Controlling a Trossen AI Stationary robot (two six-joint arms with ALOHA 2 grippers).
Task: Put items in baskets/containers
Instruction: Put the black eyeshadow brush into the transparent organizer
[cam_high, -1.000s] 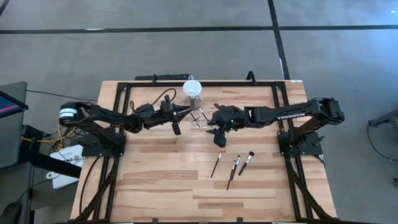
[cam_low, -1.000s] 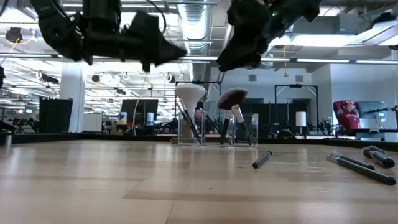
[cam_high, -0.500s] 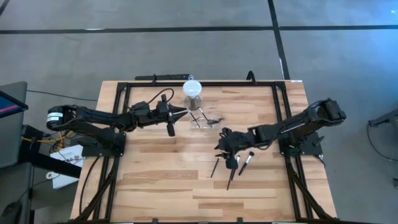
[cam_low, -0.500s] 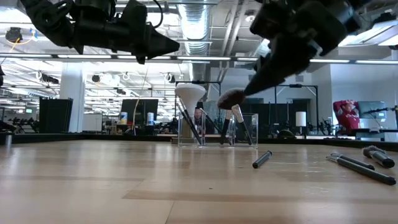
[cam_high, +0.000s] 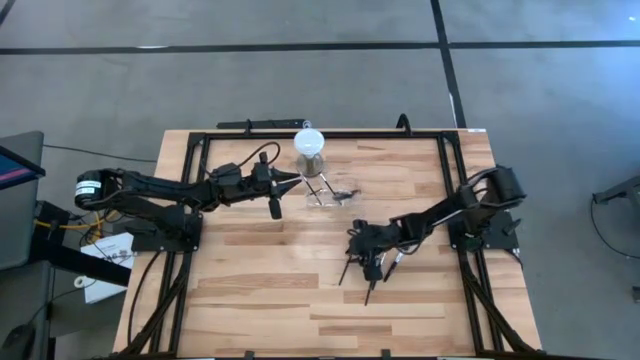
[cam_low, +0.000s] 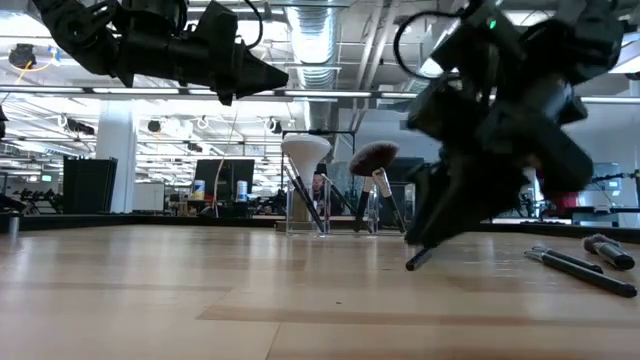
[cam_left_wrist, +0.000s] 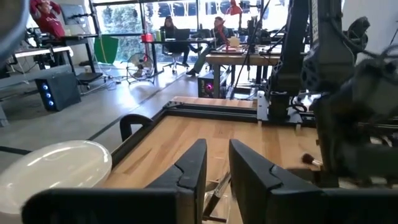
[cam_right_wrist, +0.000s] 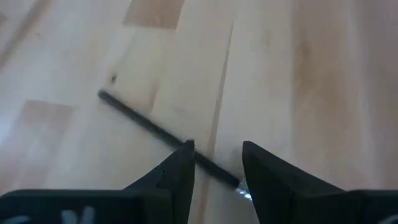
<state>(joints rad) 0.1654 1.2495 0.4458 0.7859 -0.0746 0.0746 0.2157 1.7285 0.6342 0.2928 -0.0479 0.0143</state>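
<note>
Count, left to right. One left gripper (cam_high: 288, 178), on a dark arm stretched out level above the wooden slatted table (cam_high: 250, 290), hovers just beside the container; in the left wrist view its two dark fingers (cam_left_wrist: 193, 165) stand a narrow gap apart with nothing between them. One small clear plastic container (cam_low: 350, 208) sits at the table's far middle, and about four slim dark-handled makeup brushes stand in it, leaning; one head shows plainly in the low view, a rounded brown one (cam_low: 374, 156); the wide white thing is a separate round-topped object behind the container. The exact number inside is hard to tell. On the bare boards, well apart from the container, lie three more slim dark-handled brushes: one (cam_high: 345, 268) to the left of the right gripper, one (cam_high: 371, 290) running out from under it toward the near edge, one (cam_high: 395, 259) mostly hidden by the arm. The right gripper (cam_high: 368, 258) is low over these, arm folded down steeply from its base. In the right wrist view its fingers (cam_right_wrist: 177, 168) are parted, straddling a thin dark handle (cam_right_wrist: 149, 127) lying on the wood, not closed on it.
</note>
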